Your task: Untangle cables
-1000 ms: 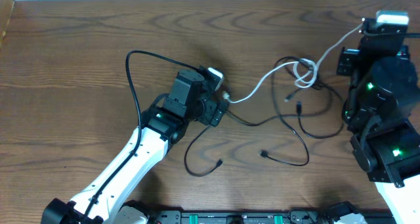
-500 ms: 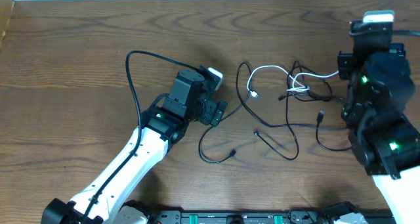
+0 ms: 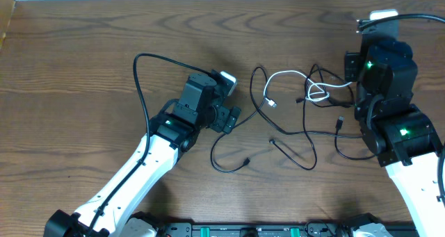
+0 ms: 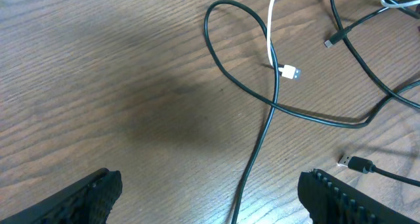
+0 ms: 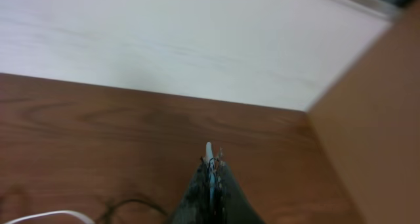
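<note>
Even light; right wrist view blurred

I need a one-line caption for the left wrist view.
Open left gripper above a looped black cable and the white cable's plug on the wooden table.

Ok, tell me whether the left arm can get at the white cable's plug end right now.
Probably yes. The plug end lies on bare table ahead of the left arm's open fingers, nothing over it; a black cable crossing beside it might get caught too.

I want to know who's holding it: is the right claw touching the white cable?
Touching. The right wrist view shows the right claw shut, with the white cable pinched between its tips.
</note>
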Tool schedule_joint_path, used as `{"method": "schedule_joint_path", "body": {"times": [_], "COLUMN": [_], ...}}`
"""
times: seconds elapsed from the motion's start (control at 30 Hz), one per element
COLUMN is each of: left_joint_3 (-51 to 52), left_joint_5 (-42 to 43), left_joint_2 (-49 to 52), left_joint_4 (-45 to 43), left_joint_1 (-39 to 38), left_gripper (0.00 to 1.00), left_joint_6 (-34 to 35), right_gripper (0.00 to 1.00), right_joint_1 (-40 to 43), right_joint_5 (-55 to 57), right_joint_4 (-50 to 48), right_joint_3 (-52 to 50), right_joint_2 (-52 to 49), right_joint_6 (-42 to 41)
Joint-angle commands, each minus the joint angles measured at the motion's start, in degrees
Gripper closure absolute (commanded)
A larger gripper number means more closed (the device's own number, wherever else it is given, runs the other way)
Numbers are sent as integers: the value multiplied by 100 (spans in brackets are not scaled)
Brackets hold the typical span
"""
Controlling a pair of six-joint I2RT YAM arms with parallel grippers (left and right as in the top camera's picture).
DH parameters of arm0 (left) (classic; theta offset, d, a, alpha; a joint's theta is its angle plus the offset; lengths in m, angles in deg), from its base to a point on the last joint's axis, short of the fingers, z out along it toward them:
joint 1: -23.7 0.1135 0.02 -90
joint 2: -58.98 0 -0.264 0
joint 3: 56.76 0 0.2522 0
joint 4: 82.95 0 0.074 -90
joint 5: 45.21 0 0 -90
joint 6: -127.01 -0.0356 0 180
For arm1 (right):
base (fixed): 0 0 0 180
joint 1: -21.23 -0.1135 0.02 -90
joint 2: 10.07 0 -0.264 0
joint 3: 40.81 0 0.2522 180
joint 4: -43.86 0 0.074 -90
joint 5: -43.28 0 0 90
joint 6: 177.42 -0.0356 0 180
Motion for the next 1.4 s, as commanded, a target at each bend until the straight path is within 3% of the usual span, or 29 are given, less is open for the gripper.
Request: {"method": "schedule_joint_path", "body": {"times": [0.0, 0.23, 0.5, 0.63, 0.7, 0.87, 0.93, 1.0, 1.17, 1.37], "left_joint_3": [-68, -68, -68, -68, -68, -68, -68, -68, -68, -68], "left_joint_5": [-33, -37, -37, -37, -35, -37, -35, -35, -35, -35], "left_joint_2": [17, 17, 17, 17, 17, 17, 17, 17, 17, 17], "left_joint_4": [-2, -4, -9, -7, -7, -7, -7, -4, -4, -7], "left_joint_1": [-7, -7, -7, -7, -7, -7, -7, -7, -7, -7], "left_gripper": [9, 9, 9, 9, 9, 9, 9, 9, 9, 9], "left_joint_6": [55, 50, 52, 52, 52, 52, 52, 52, 52, 52], "right_gripper": [99, 98, 99, 99, 89, 40, 30, 23, 23, 20], "right_joint_1": [24, 20, -17, -184, -280, -457, -481, -479, -463, -457], "right_joint_5": [-1182, -3777, -5447, -5707, -5707, -5650, -5434, -5106, -4400, -3058], "right_joint_4": [15, 219, 1043, 1445, 1670, 2063, 2100, 2061, 1976, 2061], "right_joint_3": [70, 66, 66, 66, 66, 66, 68, 68, 68, 68], "right_joint_2": [0, -127, -745, -1051, -1176, -1346, -1335, -1333, -1333, -1333], "right_joint_6": [-192, -192, -190, -179, -28, 267, 260, 164, -494, -2356]}}
